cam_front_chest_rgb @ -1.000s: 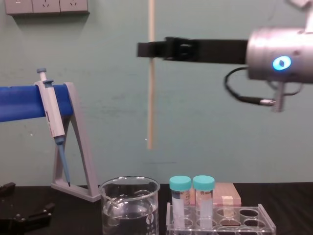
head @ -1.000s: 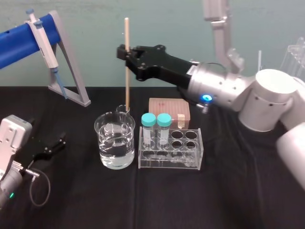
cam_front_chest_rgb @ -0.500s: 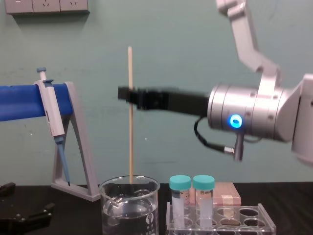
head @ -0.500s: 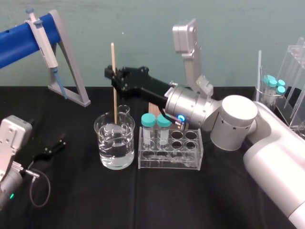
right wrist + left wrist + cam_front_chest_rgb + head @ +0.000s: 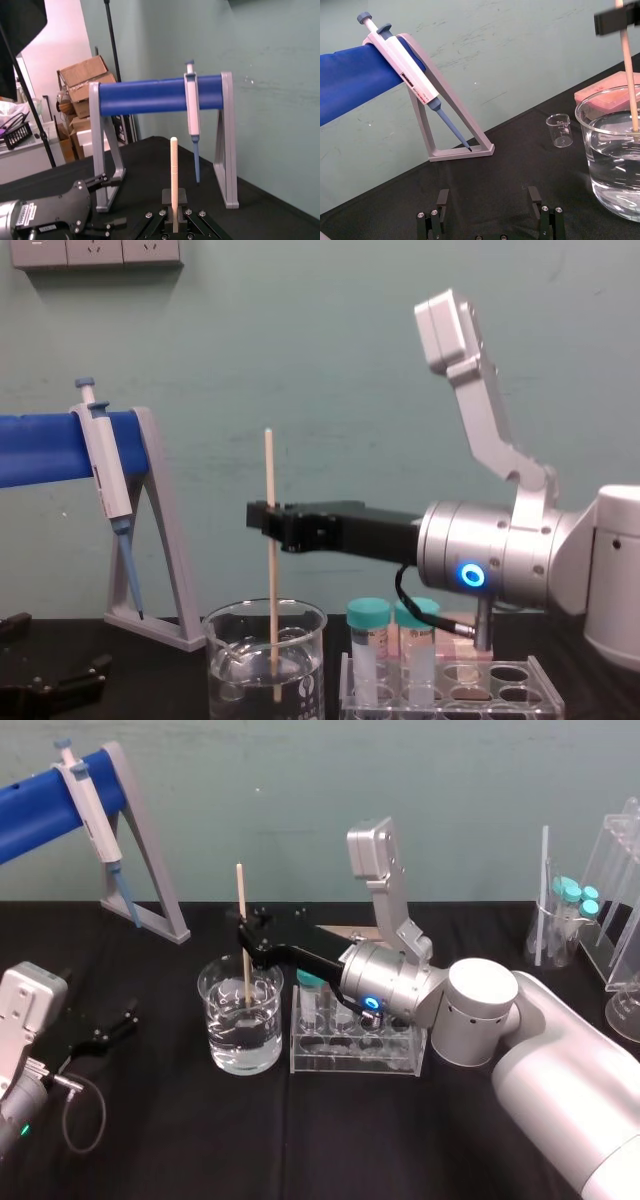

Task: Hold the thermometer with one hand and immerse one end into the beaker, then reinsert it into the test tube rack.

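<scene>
Left tool (image 5: 112,1028): parked low on the black table (image 5: 200,1140) at the far left, fingers spread with nothing between them. Leave it where it is.
Pipette stand (image 5: 150,880): behind and left of the beaker, well apart from it and out of your path.
Beaker (image 5: 222,1042): stands just left of the rack and is partly filled with clear liquid.
Thermometer (image 5: 241,905): upright, with its lower end inside the beaker. From the chest view the tip sits below the liquid line. You cannot tell whether it touches the bottom.
Right tool (image 5: 248,942): reaches in from the right above the beaker rim and is clamped on the thermometer about halfway up the rod.
Test tube rack (image 5: 410,1055): just right of the beaker, under the right forearm. Two teal-capped tubes (image 5: 369,615) fill its left holes, and the holes to their right look free.
Step in hand: the immersion, which looks nearly achieved, so the task is roughly half done.
Next move: keep lowering the rod deeper into the beaker, then lift straight up until the tip clears the rim. Then carry the rod right past the capped tubes, line it up over a free hole, and lower it vertically before letting go.
</scene>
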`<action>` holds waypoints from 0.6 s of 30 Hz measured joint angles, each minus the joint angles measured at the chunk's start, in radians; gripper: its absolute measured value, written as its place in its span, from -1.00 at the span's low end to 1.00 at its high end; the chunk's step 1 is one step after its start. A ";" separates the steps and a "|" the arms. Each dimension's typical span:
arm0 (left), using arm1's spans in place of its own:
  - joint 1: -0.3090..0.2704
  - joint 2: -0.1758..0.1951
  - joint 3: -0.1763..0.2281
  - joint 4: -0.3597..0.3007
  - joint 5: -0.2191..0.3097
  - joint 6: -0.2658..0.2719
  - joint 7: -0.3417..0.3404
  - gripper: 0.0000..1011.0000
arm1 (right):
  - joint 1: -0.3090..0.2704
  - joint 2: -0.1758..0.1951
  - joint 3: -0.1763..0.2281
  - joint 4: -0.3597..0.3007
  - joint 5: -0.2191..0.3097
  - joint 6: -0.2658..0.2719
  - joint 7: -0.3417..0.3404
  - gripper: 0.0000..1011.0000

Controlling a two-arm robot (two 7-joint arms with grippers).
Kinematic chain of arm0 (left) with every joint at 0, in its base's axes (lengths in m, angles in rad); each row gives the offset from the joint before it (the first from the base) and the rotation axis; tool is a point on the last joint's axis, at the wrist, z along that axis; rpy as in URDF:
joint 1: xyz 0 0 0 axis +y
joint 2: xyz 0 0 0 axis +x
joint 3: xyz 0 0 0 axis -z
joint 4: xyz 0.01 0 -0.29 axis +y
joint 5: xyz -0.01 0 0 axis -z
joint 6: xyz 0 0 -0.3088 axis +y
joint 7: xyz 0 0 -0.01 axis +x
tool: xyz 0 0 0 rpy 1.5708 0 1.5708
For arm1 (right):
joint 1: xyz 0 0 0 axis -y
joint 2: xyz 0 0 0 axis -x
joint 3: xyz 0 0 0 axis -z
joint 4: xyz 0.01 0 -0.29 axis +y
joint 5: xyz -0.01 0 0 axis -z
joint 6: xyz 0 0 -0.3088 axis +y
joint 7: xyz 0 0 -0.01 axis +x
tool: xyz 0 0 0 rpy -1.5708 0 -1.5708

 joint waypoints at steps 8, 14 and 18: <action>0.000 0.000 0.000 0.000 0.000 0.000 0.000 0.99 | 0.001 -0.022 0.003 0.047 -0.029 -0.011 0.002 -0.91; 0.000 0.000 0.000 0.000 0.000 0.000 0.000 0.99 | -0.001 -0.031 0.008 0.050 -0.043 -0.007 0.003 -0.91; 0.000 0.000 0.000 0.000 0.000 0.000 0.000 0.99 | -0.002 -0.031 0.009 0.049 -0.044 -0.006 0.002 -0.91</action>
